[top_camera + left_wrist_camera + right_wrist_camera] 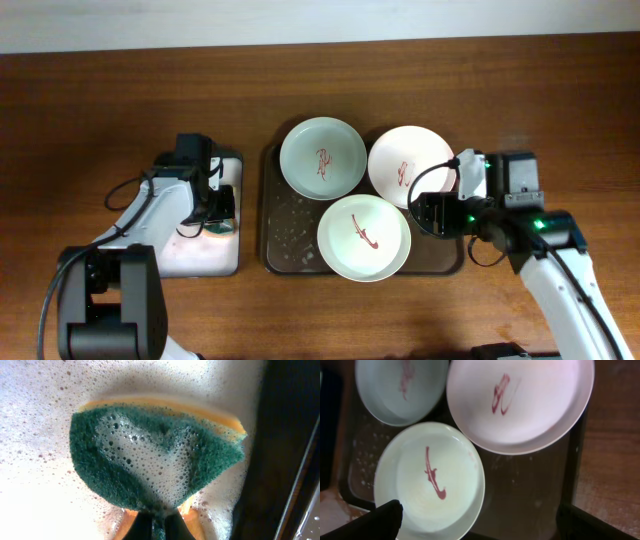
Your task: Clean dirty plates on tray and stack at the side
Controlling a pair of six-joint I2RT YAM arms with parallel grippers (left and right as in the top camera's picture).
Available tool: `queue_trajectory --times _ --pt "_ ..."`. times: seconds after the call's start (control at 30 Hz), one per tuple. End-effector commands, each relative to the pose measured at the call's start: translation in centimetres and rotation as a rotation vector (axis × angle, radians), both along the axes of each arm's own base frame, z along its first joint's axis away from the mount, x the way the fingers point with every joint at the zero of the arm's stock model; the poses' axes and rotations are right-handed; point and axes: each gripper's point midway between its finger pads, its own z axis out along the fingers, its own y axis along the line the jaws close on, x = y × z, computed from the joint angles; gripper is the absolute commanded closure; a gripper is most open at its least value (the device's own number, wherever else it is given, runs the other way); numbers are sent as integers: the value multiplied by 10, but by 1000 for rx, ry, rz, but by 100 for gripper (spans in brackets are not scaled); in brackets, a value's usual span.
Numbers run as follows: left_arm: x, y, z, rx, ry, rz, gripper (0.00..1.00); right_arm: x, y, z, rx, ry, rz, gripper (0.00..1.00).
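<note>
Three plates with red sauce smears sit on the dark tray (285,235): a pale green one (322,158) at the back left, a white one (405,162) at the back right, and a pale green one (363,237) at the front. They also show in the right wrist view: (400,387), (520,402), (430,480). My right gripper (440,208) is open, hovering over the tray's right end (530,495), beside the front plate. My left gripper (215,205) is shut on a soapy green and yellow sponge (155,465) over the white-lined sponge tray (195,255).
The sponge tray is full of white suds (35,460). Its dark rim (280,450) is on the right in the left wrist view. Bare wooden table (100,100) surrounds both trays. Suds spot the dark tray's left part (290,225).
</note>
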Motion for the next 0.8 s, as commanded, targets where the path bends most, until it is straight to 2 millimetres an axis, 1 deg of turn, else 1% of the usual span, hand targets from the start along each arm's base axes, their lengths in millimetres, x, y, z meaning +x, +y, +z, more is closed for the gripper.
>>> queue_trajectory --times 0.0,0.07,0.1,0.13,0.17,0.23,0.3,0.33,0.4,0.47,0.53,0.6,0.67,0.7,0.77 --pt "2 0 17 -1 2 0 100 2 11 -26 57 122 23 7" --pt "2 -2 28 -13 -16 -2 99 0 14 -57 66 241 26 31" --pt "3 -3 31 -13 -25 -2 100 -1 15 -72 71 296 26 38" --pt "3 -3 31 -13 -26 -2 98 -3 19 -87 96 351 34 52" --pt "3 -3 31 -13 -26 -2 97 -3 23 -95 118 381 40 59" --pt "2 -3 30 -13 -22 -2 100 -6 24 -116 123 448 37 66" --pt "2 -3 30 -13 -22 -2 100 -9 24 -129 122 491 34 79" --pt "2 -3 30 -13 -22 -2 100 -9 25 -131 124 497 34 84" --pt "2 -3 31 -13 -23 -2 100 -10 27 -130 137 500 38 96" --pt "3 -3 31 -13 -26 -2 100 -11 35 -127 179 502 55 96" --pt "3 -3 31 -13 -26 -2 100 -15 46 -126 172 506 94 96" --pt "3 -3 31 -13 -25 -2 100 -19 62 -126 157 498 154 96" --pt "1 -2 32 -13 -23 -2 100 -21 68 -128 141 506 139 96" --pt "1 -2 39 -14 -38 -2 100 -20 68 -128 142 506 134 96" --pt "6 -4 66 -24 -121 -4 100 -19 69 -128 143 503 135 96"
